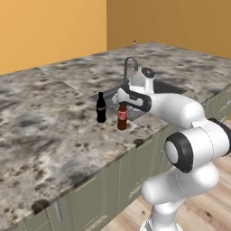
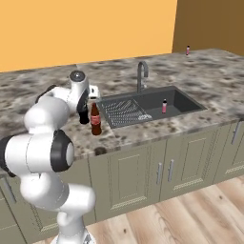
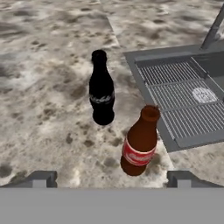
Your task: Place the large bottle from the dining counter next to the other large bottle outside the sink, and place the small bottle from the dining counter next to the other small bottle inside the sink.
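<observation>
The tall brown glass bottle with red label [image 3: 140, 142] stands on the mottled stone counter [image 1: 54, 113] beside the near-black bottle [image 3: 102, 89], outside the dark grey sink [image 2: 183, 102]. End effector [image 3: 111, 178]: open, empty. Large-bottle step appears complete; next, fetch the small bottle.

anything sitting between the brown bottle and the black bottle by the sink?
Nothing. In the hand view, bare stone counter separates the brown bottle from the black bottle; they stand apart, both upright.
</observation>
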Controlling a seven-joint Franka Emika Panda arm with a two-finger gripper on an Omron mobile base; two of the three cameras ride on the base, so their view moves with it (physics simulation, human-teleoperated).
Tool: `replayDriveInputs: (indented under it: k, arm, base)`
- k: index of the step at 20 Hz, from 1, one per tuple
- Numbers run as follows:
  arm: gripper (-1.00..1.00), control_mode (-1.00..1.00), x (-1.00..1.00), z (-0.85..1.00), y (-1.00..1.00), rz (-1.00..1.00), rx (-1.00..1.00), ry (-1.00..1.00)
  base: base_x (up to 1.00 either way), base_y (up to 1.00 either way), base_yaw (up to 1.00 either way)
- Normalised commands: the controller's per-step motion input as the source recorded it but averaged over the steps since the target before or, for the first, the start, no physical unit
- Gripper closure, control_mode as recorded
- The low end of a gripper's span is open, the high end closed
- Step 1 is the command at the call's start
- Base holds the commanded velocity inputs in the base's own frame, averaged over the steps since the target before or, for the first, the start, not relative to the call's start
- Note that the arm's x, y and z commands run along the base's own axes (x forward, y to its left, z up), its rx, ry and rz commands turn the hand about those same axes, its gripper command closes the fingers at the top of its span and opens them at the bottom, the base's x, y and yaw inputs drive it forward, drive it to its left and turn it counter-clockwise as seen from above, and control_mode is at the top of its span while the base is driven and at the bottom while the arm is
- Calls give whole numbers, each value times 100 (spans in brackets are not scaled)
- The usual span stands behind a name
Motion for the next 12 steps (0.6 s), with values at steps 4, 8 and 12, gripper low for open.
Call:
replayDriveInputs:
  k: [4,8,12]
  arm:
    - [-100,-100,-3,0,0,11,-13,26]
    - [-100,-100,-31,2,0,14,-5,3]
    - [-100,-100,-83,-20,0,11,-1,-13]
  base:
    - [0,0,0]
    - [0,0,0]
    - [0,0,0]
